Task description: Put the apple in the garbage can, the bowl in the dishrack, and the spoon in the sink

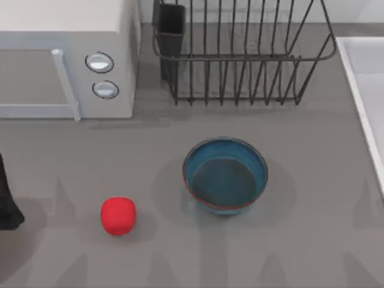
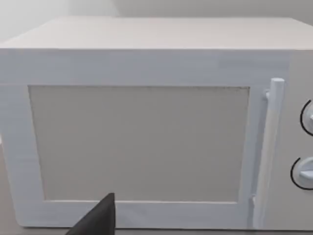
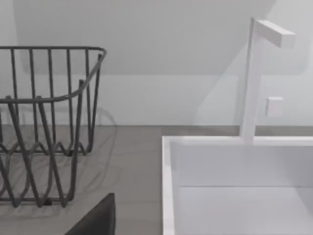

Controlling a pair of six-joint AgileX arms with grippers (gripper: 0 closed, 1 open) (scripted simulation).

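- Grey tabletop [image 1: 312,240] fills the top view, with a white microwave [image 1: 66,60] at the far left, the dishrack [image 1: 240,60] at the far middle with its black cutlery cup [image 1: 171,30] at its left corner, and the sink [image 1: 366,90] along the right edge. The apple [image 1: 117,215] lies on the table toward the near left; the bowl [image 1: 224,175] stands upright and empty near the middle, just in front of the dishrack and well apart from the apple. A dark shape [image 1: 7,201] at the left edge is probably part of the left arm.
- By this look nothing has been moved: apple and bowl both sit on the bare table, so the work seems to be at its very start (no spoon or garbage can can be made out).
- From the left wrist view, the microwave door [image 2: 139,142], its upright handle [image 2: 274,147] and the edges of two knobs [image 2: 305,117] face the camera. One dark finger [image 2: 98,220] of the left gripper pokes in; how far open it is cannot be told.
- From the right wrist view, the dishrack's end [image 3: 49,127] stands beside the sink's rim [image 3: 168,186], with a white tap [image 3: 254,78] behind. A dark finger [image 3: 95,220] of the right gripper shows; its opening cannot be told either.
- Next, an arm would likely need to come down over the apple or the bowl's rim with fingers spread.
- No brand, label or writing is readable anywhere.
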